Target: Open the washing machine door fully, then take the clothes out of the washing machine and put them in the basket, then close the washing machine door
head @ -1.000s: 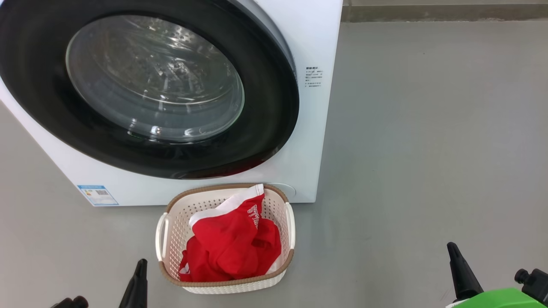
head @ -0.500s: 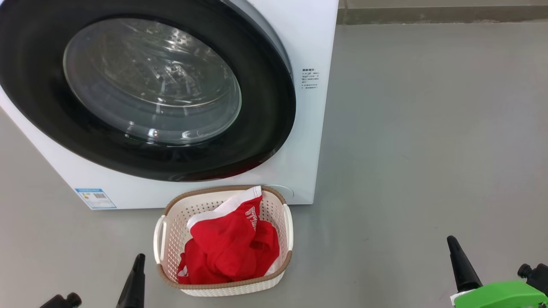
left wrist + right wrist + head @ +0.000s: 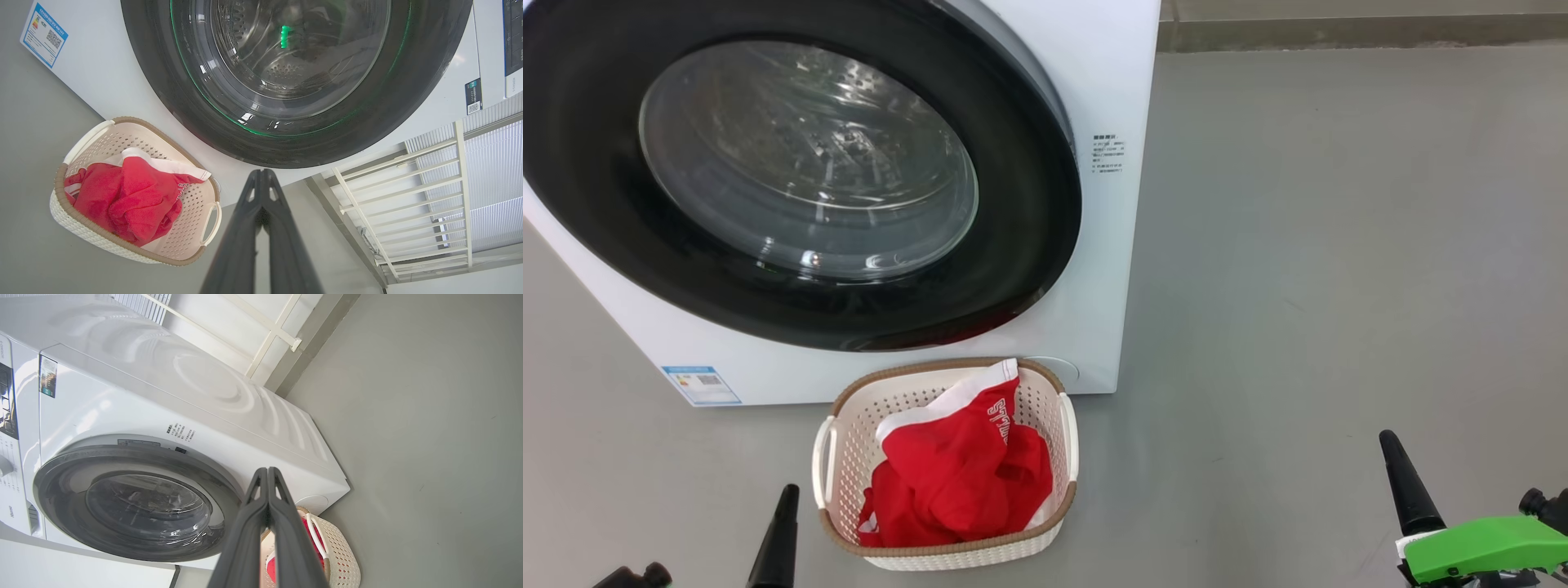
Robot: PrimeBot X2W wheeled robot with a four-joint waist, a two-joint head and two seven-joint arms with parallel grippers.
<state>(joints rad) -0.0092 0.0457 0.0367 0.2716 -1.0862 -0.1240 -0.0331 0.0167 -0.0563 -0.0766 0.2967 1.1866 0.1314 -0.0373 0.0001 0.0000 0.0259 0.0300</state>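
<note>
1. The washing machine [image 3: 1111, 245] stands on the grey floor [image 3: 1339, 245]. The washing machine door [image 3: 1029, 204] lies shut against the machine's front, its black rim ringing the clear glass bowl.
2. The basket [image 3: 947, 549] sits on the floor just in front of the washing machine, below the door's lower edge. The clothes [image 3: 956, 482], red with white trim, are heaped inside it, with one white-edged fold rising above the rim on the machine's side.
3. The head view takes in a blue label [image 3: 701, 384] low on the machine's front, left of the basket.
4. The left wrist view adds the perforated drum [image 3: 286, 69] seen through the glass, and a white railing [image 3: 408, 196] beyond the machine.
5. The right wrist view adds the machine's ribbed side panel [image 3: 212, 388] and the control strip [image 3: 6, 400] above the door.
6. The left end effector [image 3: 261, 173] has its two fingers pressed together with nothing between them. It hangs in the air in front of the machine, apart from the door and beside the basket without touching it.
7. The right end effector [image 3: 267, 470] is likewise closed and empty. It is out in front of the machine, past its right corner and well apart from the basket.
</note>
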